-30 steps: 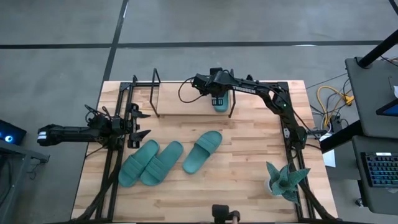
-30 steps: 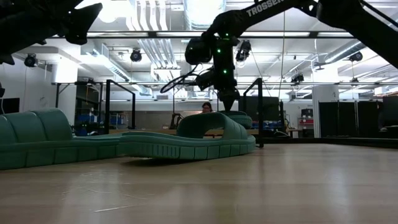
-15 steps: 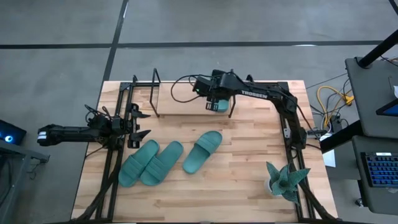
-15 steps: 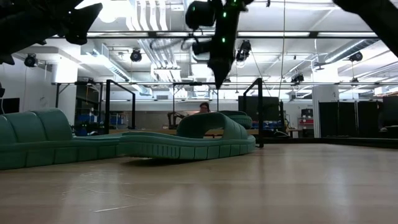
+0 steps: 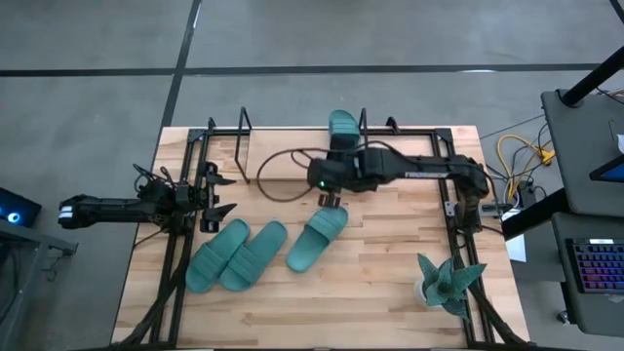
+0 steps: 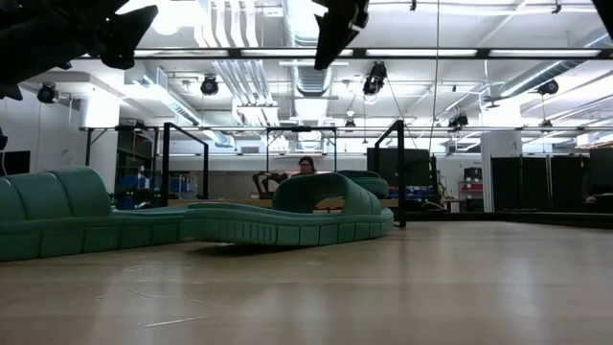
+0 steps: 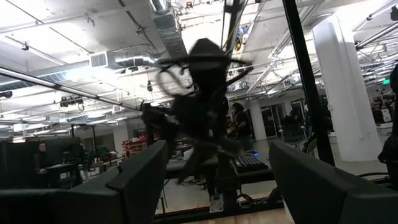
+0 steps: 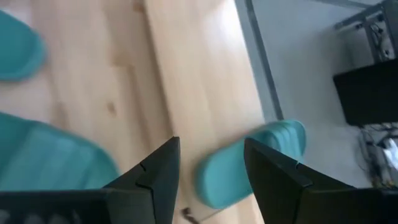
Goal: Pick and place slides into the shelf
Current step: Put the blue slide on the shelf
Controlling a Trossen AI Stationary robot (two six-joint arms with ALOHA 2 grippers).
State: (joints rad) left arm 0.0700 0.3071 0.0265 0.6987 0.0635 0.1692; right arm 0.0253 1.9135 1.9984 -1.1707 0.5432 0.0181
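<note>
The right gripper (image 5: 328, 200) hangs above the table with its fingers (image 8: 155, 171) parted and nothing between them, just in front of the shelf (image 5: 292, 156). One slide (image 5: 343, 129) lies on the shelf's right end. Three slides (image 5: 249, 252) lie on the table in front of the shelf. The left gripper (image 5: 219, 190) waits, jaws spread, beside the shelf's left end.

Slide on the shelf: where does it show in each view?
High: top centre, at the shelf's right end.
Low: centre, mostly hidden behind the near slide.
Left wrist: not in it.
Right wrist: lower middle.
Landmark: the shelf's upright beside it, in high and low.
</note>
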